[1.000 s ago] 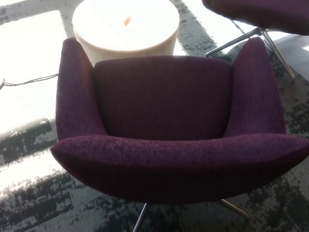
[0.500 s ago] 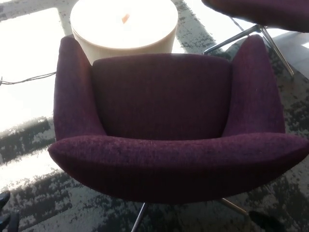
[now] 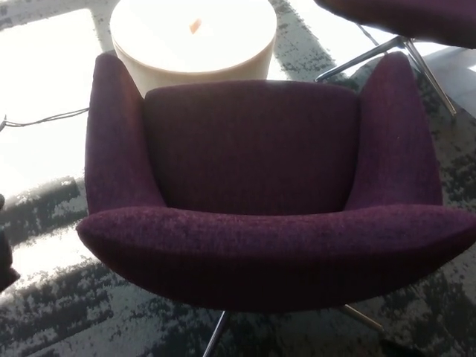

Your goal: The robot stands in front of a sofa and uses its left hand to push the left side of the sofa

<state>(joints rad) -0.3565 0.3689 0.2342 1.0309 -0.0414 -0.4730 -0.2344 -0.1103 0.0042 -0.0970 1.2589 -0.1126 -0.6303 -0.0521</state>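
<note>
The dark purple fabric sofa (image 3: 253, 186), an armchair w/ curved back and two raised side wings, fills the centre of the head view, seen from above and behind its backrest. Thin metal legs (image 3: 216, 335) show under it at the bottom. No brand, label or writing can be read anywhere.

Just beyond the seat stands a round cream side table (image 3: 195, 43); its tabletop carries one small orange thing (image 3: 195, 26), too blurred to identify.

At top right is part of a second purple chair (image 3: 405, 16) on slanted metal legs. A thin dark cable (image 3: 44, 119) lies on the patterned grey-white carpet (image 3: 67, 312), left of the sofa.

The left hand (image 3: 4, 256) shows only as a dark sliver at the left edge, near the sofa's left side but apart from it; I cannot tell how its fingers are set. The right hand is just in view at the bottom edge, right of the sofa's legs.
</note>
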